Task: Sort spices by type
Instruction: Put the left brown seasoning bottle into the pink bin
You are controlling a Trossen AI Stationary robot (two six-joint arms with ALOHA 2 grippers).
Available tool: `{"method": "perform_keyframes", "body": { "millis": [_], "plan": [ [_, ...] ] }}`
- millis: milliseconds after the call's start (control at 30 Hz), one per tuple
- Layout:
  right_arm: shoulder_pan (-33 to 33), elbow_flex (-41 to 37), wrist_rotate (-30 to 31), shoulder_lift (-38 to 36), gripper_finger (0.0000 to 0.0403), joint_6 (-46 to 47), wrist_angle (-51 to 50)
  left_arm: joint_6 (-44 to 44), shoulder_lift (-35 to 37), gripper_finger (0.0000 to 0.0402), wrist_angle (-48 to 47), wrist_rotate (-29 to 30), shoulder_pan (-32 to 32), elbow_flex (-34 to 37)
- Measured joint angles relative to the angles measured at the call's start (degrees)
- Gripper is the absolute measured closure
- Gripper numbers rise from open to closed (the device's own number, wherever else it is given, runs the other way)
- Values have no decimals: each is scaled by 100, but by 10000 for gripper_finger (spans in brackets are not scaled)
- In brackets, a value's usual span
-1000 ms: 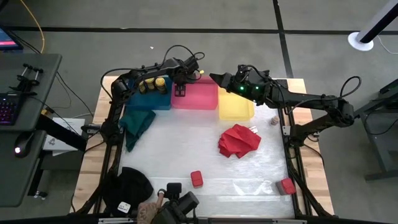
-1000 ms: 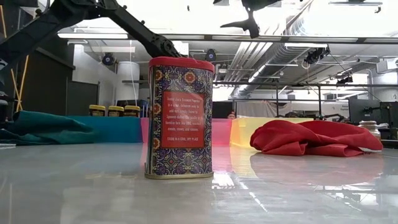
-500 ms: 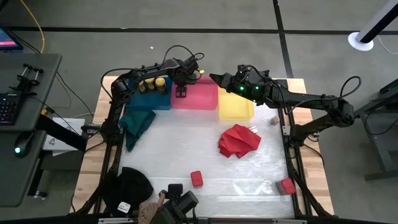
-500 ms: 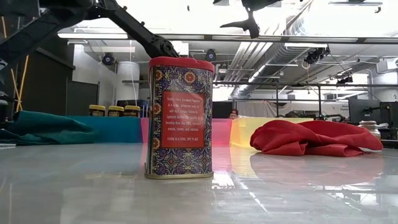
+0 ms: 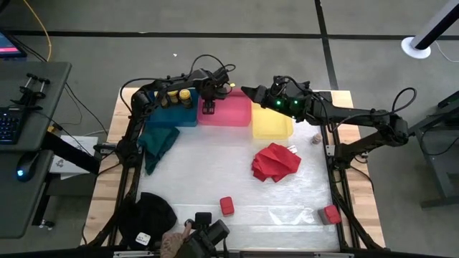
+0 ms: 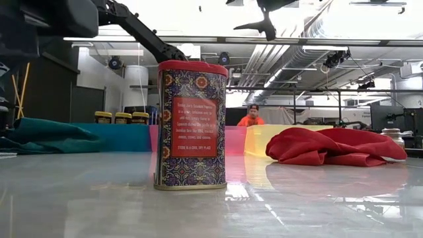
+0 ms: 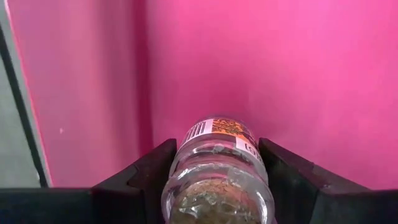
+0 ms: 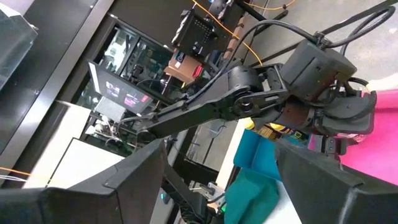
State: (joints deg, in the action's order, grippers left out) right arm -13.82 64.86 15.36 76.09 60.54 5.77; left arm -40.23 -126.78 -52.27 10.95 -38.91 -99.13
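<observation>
Low view: red tin [image 6: 192,124], label text unreadable

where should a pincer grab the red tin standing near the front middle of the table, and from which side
Grip the red tin across its flat patterned walls, just under the lid. The low view shows it upright and boxy, taller than wide, so coming down from above with the fingers straddling the narrower width looks safest. It stands apart from the red cloth, so the approach looks unobstructed.

Grey floor [image 5: 287,18] crossed by dark lines surrounds the wooden tabletop [image 5: 362,215], with a dark desk [image 5: 29,143] carrying a keyboard [image 5: 8,125] at nine o'clock. Beyond, exposed ceiling ducts [image 6: 310,49], bright ceiling lights [image 6: 370,20] and a person in orange [image 6: 251,118].
</observation>
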Motion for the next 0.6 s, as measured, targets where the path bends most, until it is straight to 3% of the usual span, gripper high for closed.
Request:
{"method": "perform_keyframes", "body": {
  "millis": [600],
  "plan": [
    [0,0,4,0,107,70,-63,152,-3,199,331,-178,-313,0]
  ]
}}
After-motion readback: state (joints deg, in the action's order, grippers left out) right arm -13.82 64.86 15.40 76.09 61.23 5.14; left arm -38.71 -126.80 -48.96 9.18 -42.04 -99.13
